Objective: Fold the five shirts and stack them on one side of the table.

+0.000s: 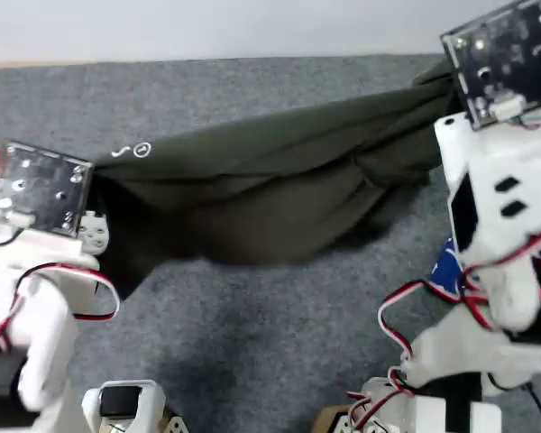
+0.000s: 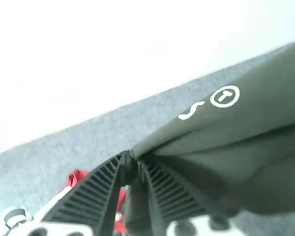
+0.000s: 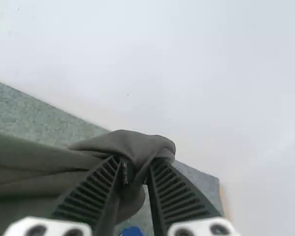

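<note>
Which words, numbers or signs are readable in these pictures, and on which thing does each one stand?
No word or number can be read.
On the dark green shirt, near the corner in the left hand: a white mark, one curved stroke and a small ring with a stroke inside, not clear as letters.

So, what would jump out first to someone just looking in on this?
A dark green shirt is stretched across the grey table, held at both ends. The left gripper pinches the end near the small white print; the right gripper clamps a bunched corner at the other end.
</note>
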Action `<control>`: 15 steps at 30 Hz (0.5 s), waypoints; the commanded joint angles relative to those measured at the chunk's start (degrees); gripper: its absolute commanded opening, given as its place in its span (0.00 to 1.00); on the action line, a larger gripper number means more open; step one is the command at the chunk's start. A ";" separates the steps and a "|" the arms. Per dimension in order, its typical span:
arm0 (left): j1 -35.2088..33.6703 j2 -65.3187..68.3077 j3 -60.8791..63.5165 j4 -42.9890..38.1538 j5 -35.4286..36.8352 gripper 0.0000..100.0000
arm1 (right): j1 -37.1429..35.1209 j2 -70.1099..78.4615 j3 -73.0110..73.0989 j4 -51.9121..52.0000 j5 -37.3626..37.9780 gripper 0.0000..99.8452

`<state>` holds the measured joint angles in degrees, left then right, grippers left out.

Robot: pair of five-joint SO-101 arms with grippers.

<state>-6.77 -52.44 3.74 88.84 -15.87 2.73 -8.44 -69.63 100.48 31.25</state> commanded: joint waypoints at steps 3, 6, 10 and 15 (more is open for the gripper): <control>-0.62 5.98 4.00 4.75 -3.16 0.00 | -2.33 5.85 8.00 2.07 -0.35 0.01; -0.44 11.34 9.98 5.01 -5.71 0.00 | -4.35 9.89 16.79 1.71 -0.44 0.01; -0.62 21.80 19.74 0.35 -8.70 0.00 | -5.93 16.92 26.02 1.45 -0.79 0.01; -0.35 36.66 23.87 -5.10 -10.99 0.02 | -6.02 25.10 27.52 1.27 -3.43 0.01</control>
<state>-7.21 -22.29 27.47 86.20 -25.80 -2.81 15.03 -41.85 100.48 30.20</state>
